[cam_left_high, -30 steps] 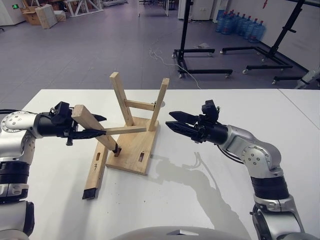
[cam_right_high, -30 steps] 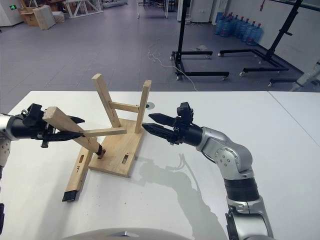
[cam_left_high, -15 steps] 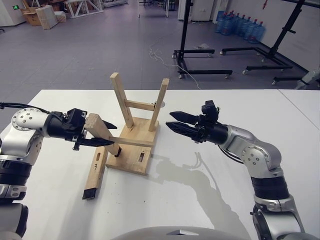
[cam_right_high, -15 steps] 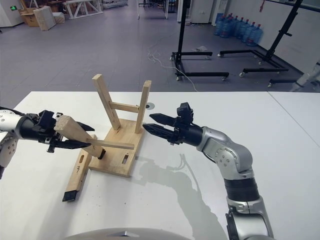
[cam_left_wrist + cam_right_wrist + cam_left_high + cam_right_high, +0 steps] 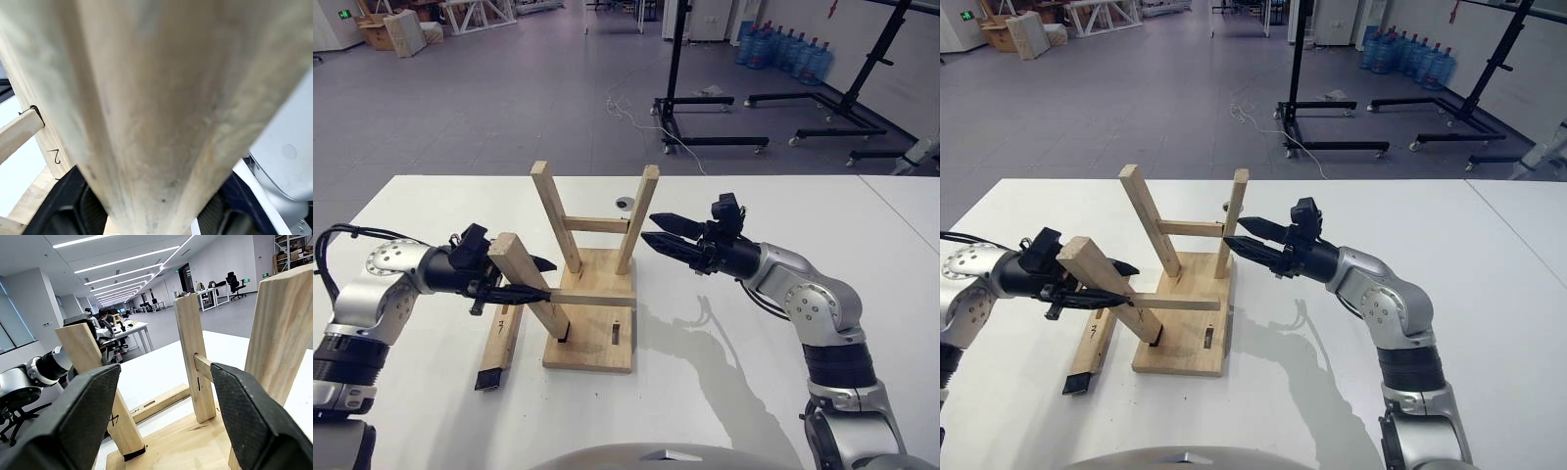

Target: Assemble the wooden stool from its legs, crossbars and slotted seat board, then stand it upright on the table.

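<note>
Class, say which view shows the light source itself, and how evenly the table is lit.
Right wrist view: long white ceiling strip lights shine above the upright pale wooden stool legs. Left eye view: the white table is evenly lit, with no glare patch.

On the table (image 5: pixel 724 392), 2 legs (image 5: pixel 558 217) stand on the seat board (image 5: pixel 597 343), a 3rd leg (image 5: pixel 548 313) front-left, a loose leg (image 5: pixel 501 338) lying left.

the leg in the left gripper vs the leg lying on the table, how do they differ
The held leg stands tilted, foot on the seat board; the loose leg lies flat on the table beside it. The left gripper clamps the held leg; no gripper holds the loose leg. A crossbar juts from the held leg, none from the loose leg. Both are pale wood, dark-tipped.
</note>
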Motion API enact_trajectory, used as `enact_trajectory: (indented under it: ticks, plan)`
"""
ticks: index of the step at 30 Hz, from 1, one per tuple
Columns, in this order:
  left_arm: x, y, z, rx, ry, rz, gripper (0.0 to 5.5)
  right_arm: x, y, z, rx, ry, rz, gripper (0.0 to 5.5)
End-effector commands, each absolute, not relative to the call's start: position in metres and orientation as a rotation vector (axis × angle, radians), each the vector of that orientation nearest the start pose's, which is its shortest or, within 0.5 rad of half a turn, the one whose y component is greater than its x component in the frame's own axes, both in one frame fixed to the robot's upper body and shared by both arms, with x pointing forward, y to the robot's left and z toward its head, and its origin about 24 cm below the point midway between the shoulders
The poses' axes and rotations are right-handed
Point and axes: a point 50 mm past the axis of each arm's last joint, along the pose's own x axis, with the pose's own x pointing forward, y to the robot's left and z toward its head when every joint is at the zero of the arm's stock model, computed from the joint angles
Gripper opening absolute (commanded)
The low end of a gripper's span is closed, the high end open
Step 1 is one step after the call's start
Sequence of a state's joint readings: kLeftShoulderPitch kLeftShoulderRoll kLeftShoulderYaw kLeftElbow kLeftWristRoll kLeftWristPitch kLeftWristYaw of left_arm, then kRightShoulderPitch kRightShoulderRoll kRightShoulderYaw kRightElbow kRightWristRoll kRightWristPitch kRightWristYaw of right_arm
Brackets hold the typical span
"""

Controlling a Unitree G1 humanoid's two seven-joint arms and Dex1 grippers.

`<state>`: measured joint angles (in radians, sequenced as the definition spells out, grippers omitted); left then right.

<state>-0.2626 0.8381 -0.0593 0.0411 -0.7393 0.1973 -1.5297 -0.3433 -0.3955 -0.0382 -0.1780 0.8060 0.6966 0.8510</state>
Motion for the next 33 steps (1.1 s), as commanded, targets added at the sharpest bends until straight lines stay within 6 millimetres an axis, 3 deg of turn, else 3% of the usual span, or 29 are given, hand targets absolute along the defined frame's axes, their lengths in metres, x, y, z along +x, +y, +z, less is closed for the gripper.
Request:
enact_trajectory:
  ticks: [1,5,11,12,16,19,23,27,33]
  plan:
    - [0.227,0.215,0.108,0.16,0.251,-1.592,2.04,0.275,-0.139,0.153,0.356,0.042,1.194,3.37]
    - [0.224,0.217,0.099,0.301,0.348,-1.573,2.04,0.275,-0.14,0.154,0.353,0.039,1.187,3.37]
    - [0.231,0.218,0.1,0.356,0.365,-1.522,2.04,0.276,-0.139,0.155,0.354,0.031,1.187,3.37]
    - [0.235,0.218,0.101,0.354,0.366,-1.485,2.41,0.277,-0.139,0.156,0.355,0.03,1.19,3.37]
    - [0.249,0.217,0.12,0.264,0.288,-1.408,2.94,0.278,-0.139,0.156,0.356,0.028,1.187,3.37]
    - [0.255,0.223,0.131,0.295,0.267,-1.333,3.34,0.278,-0.139,0.155,0.357,0.026,1.185,3.37]
    - [0.229,0.233,0.147,0.214,0.271,-1.432,3.97,0.276,-0.143,0.155,0.351,0.026,1.171,3.37]
    - [0.209,0.238,0.148,0.142,0.262,-1.469,3.97,0.274,-0.145,0.153,0.352,0.023,1.153,3.37]
    - [0.215,0.252,0.15,0.159,0.224,-1.336,3.97,0.273,-0.145,0.152,0.365,0.017,1.14,3.37]
